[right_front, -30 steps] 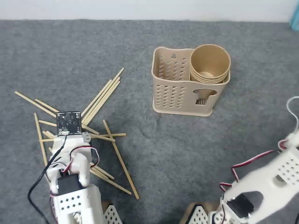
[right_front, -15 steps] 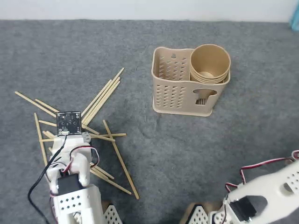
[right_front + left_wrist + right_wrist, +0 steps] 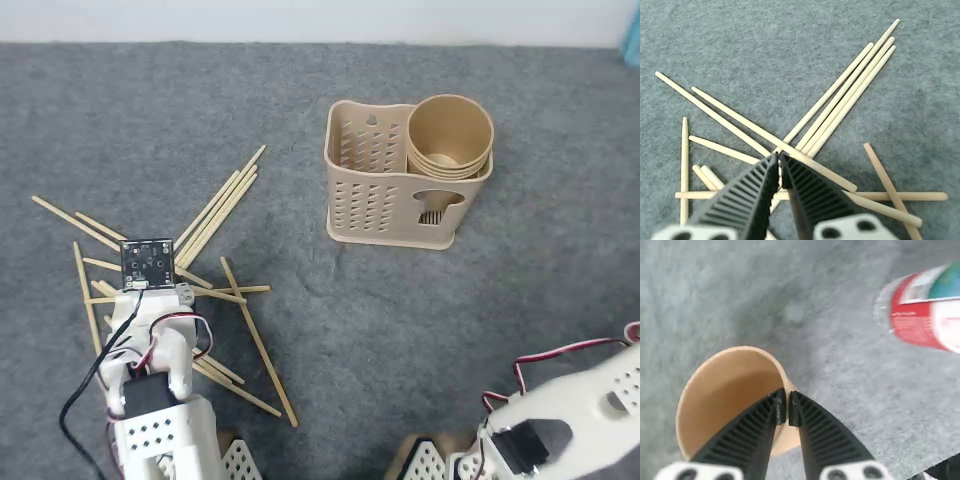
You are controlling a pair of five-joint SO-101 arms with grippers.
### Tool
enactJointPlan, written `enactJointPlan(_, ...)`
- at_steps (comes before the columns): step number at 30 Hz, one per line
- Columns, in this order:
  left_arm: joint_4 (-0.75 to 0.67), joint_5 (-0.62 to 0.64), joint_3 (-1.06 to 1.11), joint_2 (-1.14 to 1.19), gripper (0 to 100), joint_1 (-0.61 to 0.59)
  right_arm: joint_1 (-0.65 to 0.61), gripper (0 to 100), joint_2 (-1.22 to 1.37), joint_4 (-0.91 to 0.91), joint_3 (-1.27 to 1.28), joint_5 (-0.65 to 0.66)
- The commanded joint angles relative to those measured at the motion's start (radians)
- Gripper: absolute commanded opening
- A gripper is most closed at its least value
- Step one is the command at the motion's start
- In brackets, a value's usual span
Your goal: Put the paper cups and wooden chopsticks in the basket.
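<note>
1. Right arm (image 3: 590,400) has shifted toward the near edge of the high view since one second ago; left arm (image 3: 150,370) is unchanged.
2. Right pincer (image 3: 783,407): clamped on the rim of a single tan paper cup (image 3: 725,400), whose open mouth faces the wrist camera, above the grey carpeted surface (image 3: 715,290).
3. Left pincer (image 3: 779,160): tips together at a crossing of pale wooden chopsticks (image 3: 840,105); whether it grips one cannot be told.
4. Chopsticks: thin, tapered, scattered and overlapping, well apart from the beige perforated plastic basket (image 3: 375,200).
5. Stack of tan paper cups (image 3: 450,135): nested upright in the basket's right compartment.
6. Red-and-white can (image 3: 925,310): lying near the held cup.
</note>
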Motion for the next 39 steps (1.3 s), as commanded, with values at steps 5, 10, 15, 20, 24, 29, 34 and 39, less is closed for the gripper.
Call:
enactJointPlan(5, -0.029, -0.009, -0.004, -0.011, 2, 0.008, 0.015, 0.7, -0.168, 0.039, -0.083, -0.169)
enactJointPlan(10, -0.029, -0.009, -0.004, -0.011, 2, 0.008, 0.058, 0.7, -0.183, 0.039, -0.083, -0.293)
enactJointPlan(15, -0.029, -0.009, -0.004, -0.011, 2, 0.009, 0.077, 0.7, -0.188, 0.039, -0.083, -0.393)
enactJointPlan(20, -0.029, -0.009, -0.004, -0.011, 2, 0.009, 0.074, 0.7, -0.208, 0.044, -0.080, -0.413)
enactJointPlan(24, -0.029, -0.009, -0.004, -0.011, 2, 0.009, 0.059, 0.7, -0.300, 0.044, 0.009, -0.413)
enactJointPlan(29, -0.031, -0.009, -0.004, -0.011, 2, 0.011, 0.008, 0.7, -0.518, 0.039, 0.213, -0.411)
enactJointPlan(34, -0.031, -0.009, -0.004, -0.011, 2, 0.011, -0.058, 0.7, -0.710, 0.038, 0.400, -0.423)
enactJointPlan(39, -0.031, -0.009, -0.004, -0.011, 2, 0.011, -0.134, 0.7, -0.886, 0.036, 0.628, -0.459)
